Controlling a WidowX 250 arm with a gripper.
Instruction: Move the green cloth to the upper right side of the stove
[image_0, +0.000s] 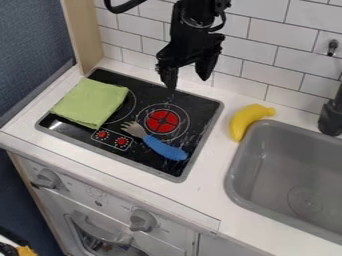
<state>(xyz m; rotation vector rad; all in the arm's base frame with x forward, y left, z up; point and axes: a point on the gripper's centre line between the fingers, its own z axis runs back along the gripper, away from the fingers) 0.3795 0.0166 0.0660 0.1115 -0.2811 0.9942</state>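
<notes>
Nearest, a white oven front (100, 195) with two grey knobs (142, 220), below the white countertop (207, 195). Next, set into the countertop, a black stove (143, 162) with a grey rim. Lying on it, right of the two small red dials (121, 141), a toy fork (165, 149): blue handle toward the near right, tines toward the far left, close to the green cloth. To the right, a grey sink (287, 175), partly cut off by the view's edge. Farther in, on the stove's left part, the green cloth (91, 102), flat and nearly square, with its slightly longer axis slanting from near left to far right, roughly along the stove's left edge. Beside it, near the stove's middle, a red burner (162, 121). Between stove and sink, a yellow banana (246, 120), curved, close to the sink's far-left corner. Above the stove's far edge, pointing down, the black gripper (188, 83), well apart from the cloth, fingers spread wide around nothing but air. Behind, a white tiled wall (257, 52).
</notes>
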